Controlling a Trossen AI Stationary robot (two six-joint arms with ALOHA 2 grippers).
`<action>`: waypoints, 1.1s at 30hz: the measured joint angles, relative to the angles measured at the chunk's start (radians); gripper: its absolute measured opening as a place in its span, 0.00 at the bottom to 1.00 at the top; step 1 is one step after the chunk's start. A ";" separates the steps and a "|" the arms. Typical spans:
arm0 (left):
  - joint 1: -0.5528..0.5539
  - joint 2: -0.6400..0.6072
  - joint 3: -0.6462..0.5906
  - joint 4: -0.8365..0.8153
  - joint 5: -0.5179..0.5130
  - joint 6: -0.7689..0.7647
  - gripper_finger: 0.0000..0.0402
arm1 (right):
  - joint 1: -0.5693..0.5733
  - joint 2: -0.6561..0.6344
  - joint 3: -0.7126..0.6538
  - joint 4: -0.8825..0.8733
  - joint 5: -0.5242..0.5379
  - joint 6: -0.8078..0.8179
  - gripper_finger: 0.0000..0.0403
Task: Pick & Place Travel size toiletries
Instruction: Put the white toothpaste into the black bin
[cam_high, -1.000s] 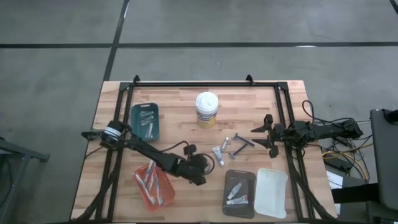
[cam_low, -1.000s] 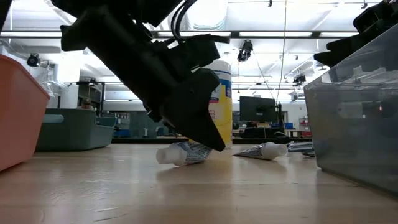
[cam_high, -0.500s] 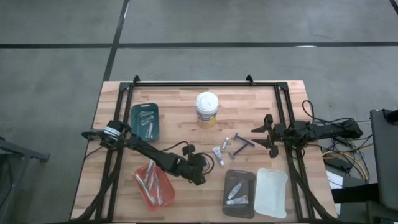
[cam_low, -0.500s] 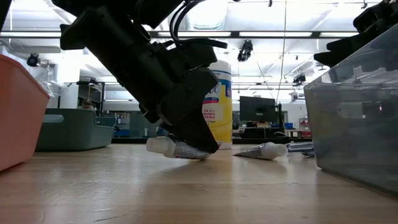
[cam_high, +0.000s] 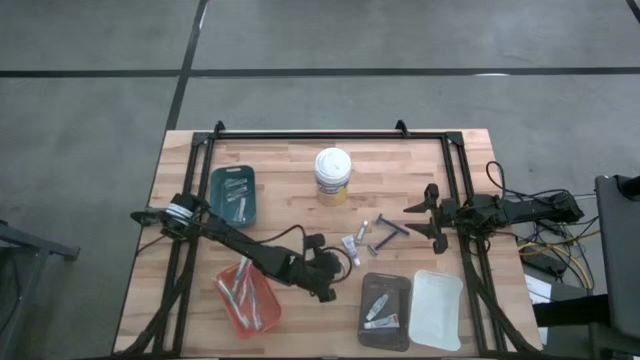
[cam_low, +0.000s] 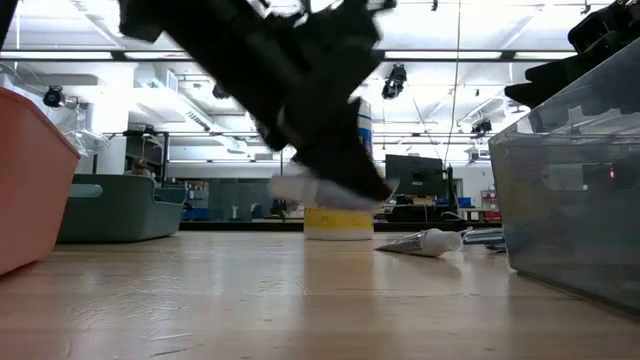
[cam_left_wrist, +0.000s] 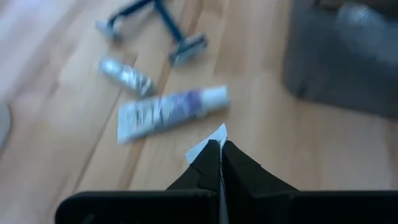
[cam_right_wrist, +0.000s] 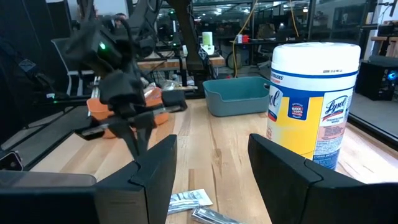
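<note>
Left gripper (cam_high: 330, 268) sits lower centre of the high view, fingers pinched tight on a small white tube (cam_low: 296, 186), lifted clear of the table (cam_high: 290, 170); in the low view the tube's pale end shows under the dark fingers, above the wood. Left wrist view shows the closed fingertips (cam_left_wrist: 219, 154) with a white sliver of tube (cam_left_wrist: 205, 144) between them.

On the wood just right of that gripper: two more tubes (cam_high: 350, 243), one longer (cam_left_wrist: 171, 111), one short and silvery (cam_left_wrist: 126, 74), then two blue razors (cam_high: 389, 232), all close together at centre. Bare wood around them.

Dark grey tray (cam_high: 385, 298) at lower centre-right, holding tubes, near the table's front edge; white tray (cam_high: 437, 308) touching or just beside its right side. Orange tray (cam_high: 247, 297) lower left with items in it, under the left arm. Teal tray (cam_high: 234, 193) upper left, items inside. Wipes canister (cam_high: 332, 176) upper centre, standing upright, apart from everything.

Right gripper (cam_high: 430, 213) waits at the right edge of the table, fingers (cam_right_wrist: 287, 168) spread wide, holding nothing.
</note>
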 joint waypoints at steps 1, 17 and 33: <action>0.000 0.000 0.015 -0.001 0.000 0.027 0.01 | 0.000 0.000 0.000 0.000 0.000 0.000 0.49; 0.020 -0.001 0.212 -0.004 -0.001 0.333 0.02 | 0.000 0.000 0.000 0.000 0.000 0.000 0.49; 0.056 0.004 0.238 0.204 0.110 0.373 0.01 | 0.000 0.000 0.000 0.000 0.000 0.000 0.49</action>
